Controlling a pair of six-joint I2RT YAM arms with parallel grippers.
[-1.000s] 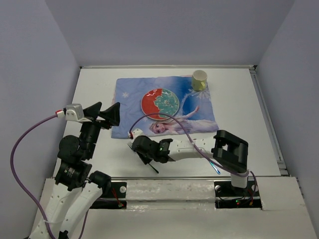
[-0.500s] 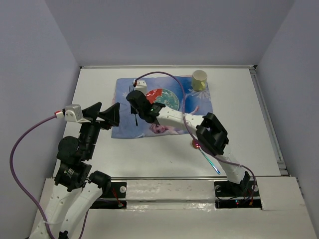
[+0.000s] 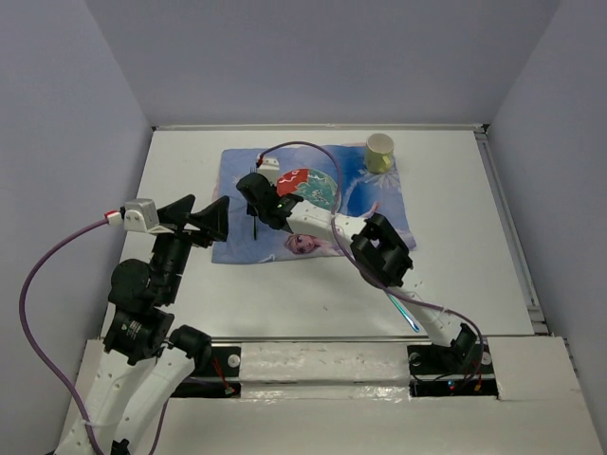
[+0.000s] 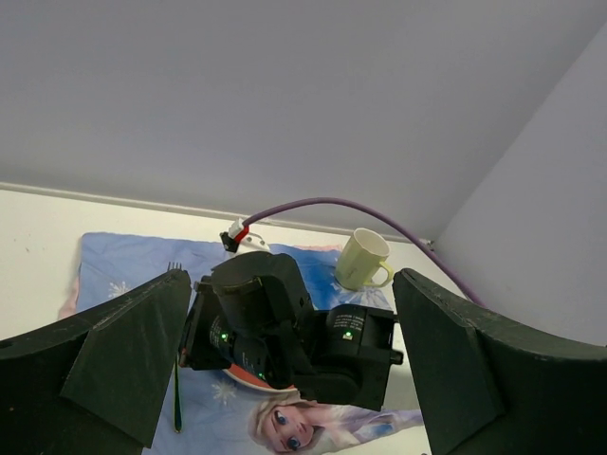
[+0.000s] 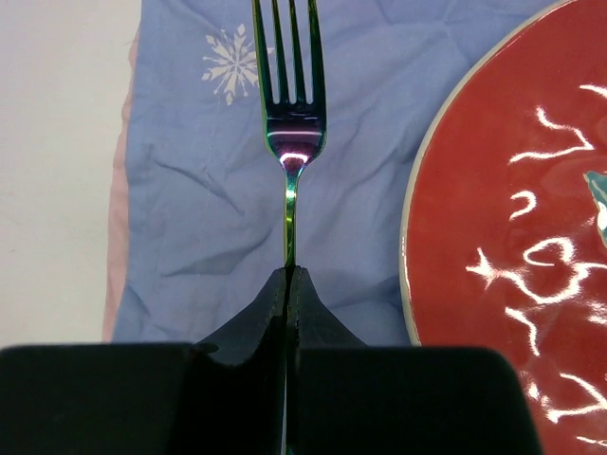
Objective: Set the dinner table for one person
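My right gripper [image 5: 287, 275] is shut on a shiny iridescent fork [image 5: 288, 123], tines pointing away, over the left part of the blue snowflake placemat [image 5: 209, 209]. The red and teal plate [image 5: 512, 237] lies just right of the fork. From above, the right gripper [image 3: 258, 194] reaches across the placemat [image 3: 379, 213], left of the plate [image 3: 313, 190], with the fork [image 3: 256, 226] hanging below it. A pale yellow mug [image 3: 380, 152] stands at the placemat's far right corner. My left gripper [image 3: 204, 220] is open and empty above the white dinner table [image 3: 455, 237], near the placemat's left edge.
Pale lavender walls [image 3: 66, 114] border the table on three sides. A metal rail [image 3: 512, 237] runs along the right edge. The right arm's purple cable [image 3: 322, 156] arcs over the plate. An iridescent utensil [image 3: 403, 311] lies near the table's front edge.
My right gripper has carried the fork from the table's near middle up onto the left part of the placemat beside the plate. The left arm has not moved.
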